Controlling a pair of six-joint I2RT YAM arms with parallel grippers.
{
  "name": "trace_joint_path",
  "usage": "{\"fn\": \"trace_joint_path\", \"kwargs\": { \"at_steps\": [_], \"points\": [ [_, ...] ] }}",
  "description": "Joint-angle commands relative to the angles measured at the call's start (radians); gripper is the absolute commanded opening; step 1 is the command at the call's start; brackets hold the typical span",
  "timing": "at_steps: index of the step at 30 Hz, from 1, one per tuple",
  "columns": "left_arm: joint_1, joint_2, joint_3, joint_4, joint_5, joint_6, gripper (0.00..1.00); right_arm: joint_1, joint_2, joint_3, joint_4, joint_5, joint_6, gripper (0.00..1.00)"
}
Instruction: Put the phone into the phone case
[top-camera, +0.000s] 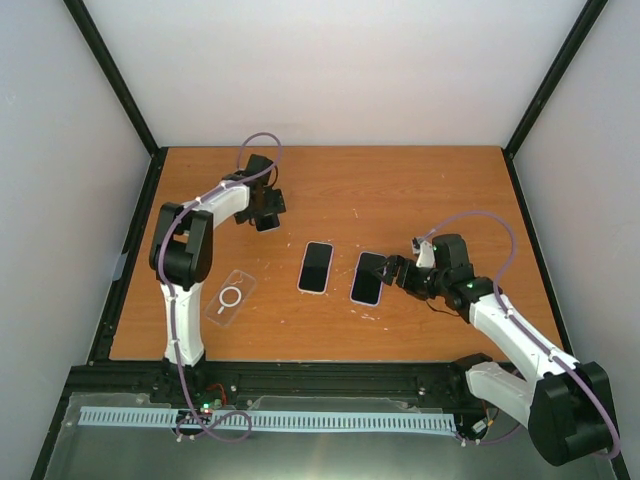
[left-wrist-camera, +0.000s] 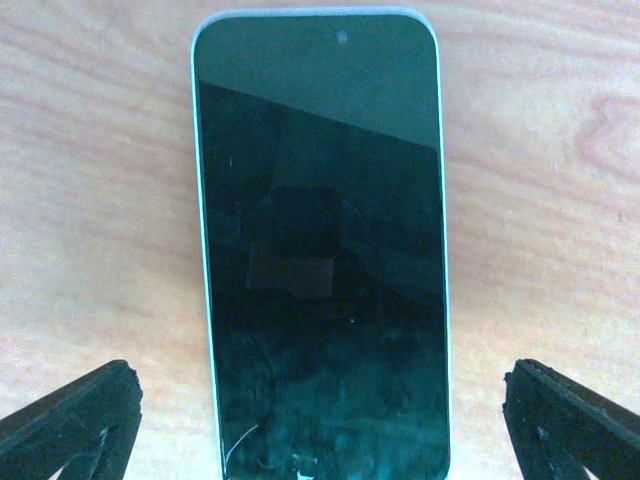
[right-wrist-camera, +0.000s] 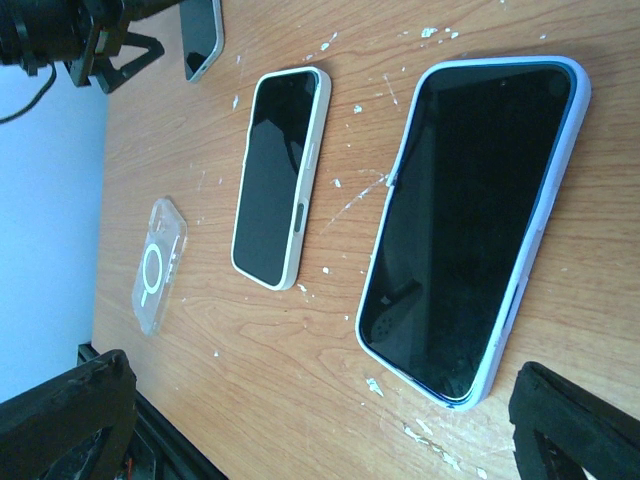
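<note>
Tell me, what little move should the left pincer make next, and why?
Probably lower the left pincer and close it on the phone beneath it. Its jaws stand open on either side of that phone, which lies flat on the table, and the clear case is empty, waiting for a phone.

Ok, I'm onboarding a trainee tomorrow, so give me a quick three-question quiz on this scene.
1. How many phones lie on the table?
2. True or false: the clear case already holds a phone.
3. The left jaws above the far phone are: A open, either side of it; B shut on it; C out of view.
Key: 1 three; 2 false; 3 A.
</note>
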Motion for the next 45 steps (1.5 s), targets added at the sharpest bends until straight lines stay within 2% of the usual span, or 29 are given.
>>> {"fn": "trace_joint_path", "kwargs": {
  "at_steps": [1,11,20,26,30,38,45],
  "points": [
    [0.009,0.057,0.09,-0.024,-0.006,0.025,1.0,0.009,0.012,0.051,-0.031,0.016,-0.027,1.0],
    [0.017,0.181,0.193,-0.097,-0.042,0.013,0.98,0.011,0.036,0.048,-0.007,0.009,-0.029,1.0],
    [0.017,0.185,0.196,-0.116,-0.029,0.022,0.83,0.011,0.04,0.049,-0.011,0.012,-0.037,1.0],
    [0.012,0.119,0.107,-0.095,0.055,0.047,0.72,0.011,0.03,0.056,-0.018,0.006,-0.034,1.0],
    [-0.02,0.063,0.018,-0.086,0.084,0.079,0.68,0.011,0.0,0.052,-0.031,0.013,-0.028,1.0],
    [-0.121,-0.091,-0.214,-0.043,0.135,0.065,0.66,0.013,-0.052,0.026,-0.042,0.016,-0.009,1.0],
    [-0.252,-0.176,-0.342,-0.035,0.149,0.002,0.67,0.017,-0.091,0.007,-0.046,0.023,0.011,1.0]
  ]
}}
